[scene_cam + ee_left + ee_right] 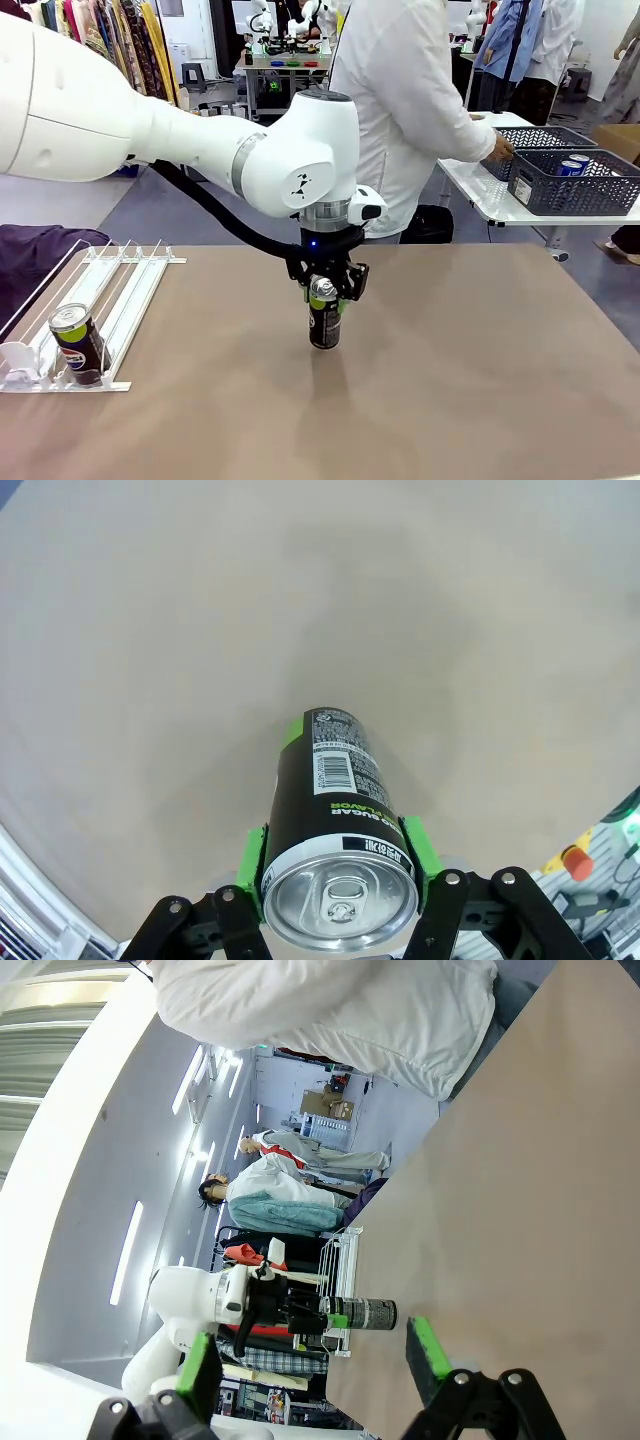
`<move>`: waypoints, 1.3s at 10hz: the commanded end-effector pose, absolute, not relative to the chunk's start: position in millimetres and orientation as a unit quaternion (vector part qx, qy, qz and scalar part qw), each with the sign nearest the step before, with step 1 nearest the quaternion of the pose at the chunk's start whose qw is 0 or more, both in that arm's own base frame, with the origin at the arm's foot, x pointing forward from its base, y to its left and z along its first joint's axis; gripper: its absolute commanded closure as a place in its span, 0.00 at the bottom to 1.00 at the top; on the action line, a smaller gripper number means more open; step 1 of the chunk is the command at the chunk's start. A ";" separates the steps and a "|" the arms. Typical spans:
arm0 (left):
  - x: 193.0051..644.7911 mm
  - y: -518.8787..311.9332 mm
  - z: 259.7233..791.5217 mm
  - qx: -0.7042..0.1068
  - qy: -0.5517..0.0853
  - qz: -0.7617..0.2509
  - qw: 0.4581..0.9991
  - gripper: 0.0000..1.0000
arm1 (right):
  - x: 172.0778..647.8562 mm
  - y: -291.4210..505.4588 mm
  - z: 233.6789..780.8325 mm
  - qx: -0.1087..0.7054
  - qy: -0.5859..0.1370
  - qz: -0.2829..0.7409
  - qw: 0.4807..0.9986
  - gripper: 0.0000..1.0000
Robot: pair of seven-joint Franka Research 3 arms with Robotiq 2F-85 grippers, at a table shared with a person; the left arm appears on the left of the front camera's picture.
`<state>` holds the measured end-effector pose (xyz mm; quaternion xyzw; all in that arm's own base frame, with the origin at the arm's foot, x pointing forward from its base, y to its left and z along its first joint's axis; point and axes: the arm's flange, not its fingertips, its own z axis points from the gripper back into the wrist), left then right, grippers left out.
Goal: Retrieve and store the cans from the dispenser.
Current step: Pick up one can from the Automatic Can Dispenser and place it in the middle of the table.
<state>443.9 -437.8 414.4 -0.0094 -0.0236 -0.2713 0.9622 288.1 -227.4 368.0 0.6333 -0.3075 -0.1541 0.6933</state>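
Note:
My left gripper [325, 291] is shut on a black can with a green top [324, 326], held upright near the middle of the table with its base at the tabletop. In the left wrist view the green pads [252, 876] press both sides of this can [335, 790], just under its silver lid. Another black can [78, 345] stands at the low end of the white dispenser [130, 290] at the table's left. My right gripper [312, 1356] is open with nothing between its fingers; from it the held can [368, 1313] shows farther off.
A person in a white coat stands beyond the table, one hand [500, 148] at a dark mesh basket [560, 192] holding blue cans [572, 166] on a white side table. A dark cloth [30, 260] lies beside the dispenser. Bare tabletop lies around the held can.

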 end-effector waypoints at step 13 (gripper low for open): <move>408.1 -339.3 538.5 -0.125 -0.055 -0.213 0.967 0.00 | 285.8 -227.1 371.5 0.635 -0.303 -0.155 0.693 0.00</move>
